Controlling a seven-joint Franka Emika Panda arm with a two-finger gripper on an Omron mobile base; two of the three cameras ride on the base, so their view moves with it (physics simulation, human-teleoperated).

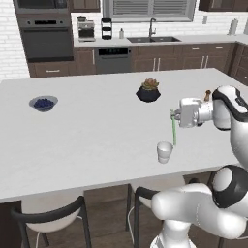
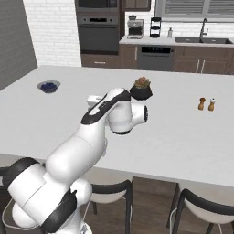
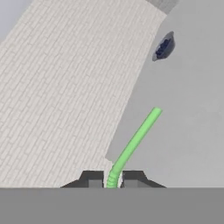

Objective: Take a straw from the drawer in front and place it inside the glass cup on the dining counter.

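Note:
My gripper (image 1: 173,115) is shut on the top of the thin green straw (image 1: 174,131), which hangs almost upright above the white dining counter (image 1: 97,126). The small whitish glass cup (image 1: 164,152) stands on the counter near its front edge. The straw's lower end sits just right of the cup's rim, at about rim height. In the hand view the straw (image 3: 133,142) runs out from between the fingertips of the gripper (image 3: 112,180) over the counter (image 3: 192,109). The drawer under the wall oven is in view.
A dark pot with a succulent (image 1: 148,91) stands behind the cup, and a bowl of blueberries (image 1: 43,103) sits far left. Salt and pepper shakers (image 2: 206,104) are at the right. Chairs (image 1: 53,213) stand under the counter's front edge.

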